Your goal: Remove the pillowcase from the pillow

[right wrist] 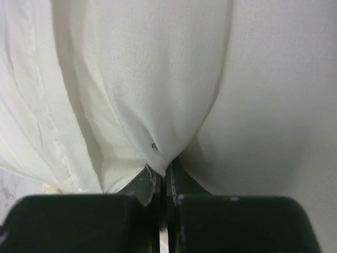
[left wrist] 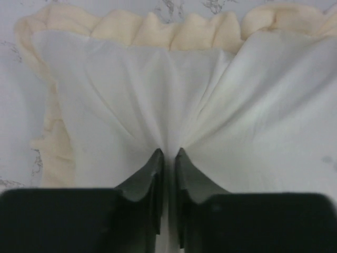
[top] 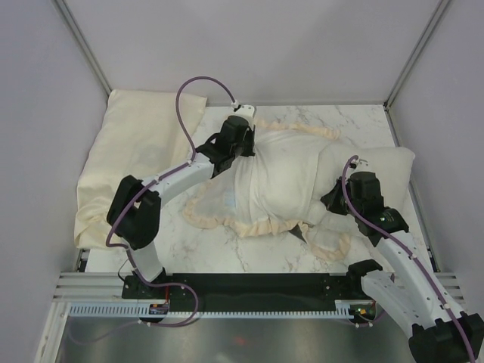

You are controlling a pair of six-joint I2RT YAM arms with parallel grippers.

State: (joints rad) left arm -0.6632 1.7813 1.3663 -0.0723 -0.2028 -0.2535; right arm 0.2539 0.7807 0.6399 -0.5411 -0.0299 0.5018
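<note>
On the white marble surface (top: 227, 249), with your left pincer (left wrist: 168, 153) pinching the whitish, cream-frilled fabric pillowcase (top: 280, 174) mid-surface and your right pincer (right wrist: 167, 166) clamped on what looks like the plump off-white pillow (top: 389, 162) protruding rightward, anchor the pillow and draw the case left, slow and low.

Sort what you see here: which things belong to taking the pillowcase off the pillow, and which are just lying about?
Belong to the job:
- pillowcase, frilled, whitish face up
- pillow, poking out at the right
- left gripper, pinching the pillowcase
- right gripper, shut on white fabric

Just lying about:
- pale-yellow cloth, at the far left of the table
</note>
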